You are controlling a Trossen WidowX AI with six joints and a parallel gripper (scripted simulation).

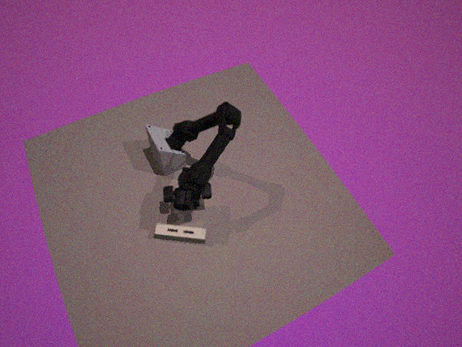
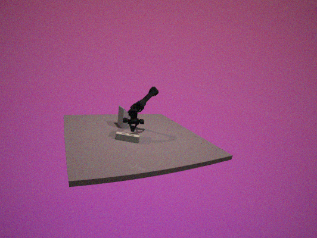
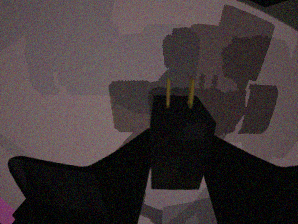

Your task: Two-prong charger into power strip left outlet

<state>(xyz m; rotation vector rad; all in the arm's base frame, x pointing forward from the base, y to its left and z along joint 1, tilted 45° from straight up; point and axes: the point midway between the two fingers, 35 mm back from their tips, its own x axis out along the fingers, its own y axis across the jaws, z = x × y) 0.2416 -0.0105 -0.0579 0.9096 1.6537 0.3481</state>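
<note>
From where I stand, the pale mount [image 1: 162,163] [image 2: 120,117] is leftmost, behind the gripper, anchoring the arm. Next comes the power strip [image 1: 180,234] [image 2: 127,137], just in front of the gripper, its slots facing up, presumably so a plug can go straight down. Then the gripper [image 1: 186,202] [image 2: 133,129] [image 3: 174,135] itself, part closed, its fingers clamped on both sides of the black charger [image 3: 175,150]. That grip leaves both brass prongs [image 3: 168,93] sticking out past the fingers, probably to keep them free for the shutter.
</note>
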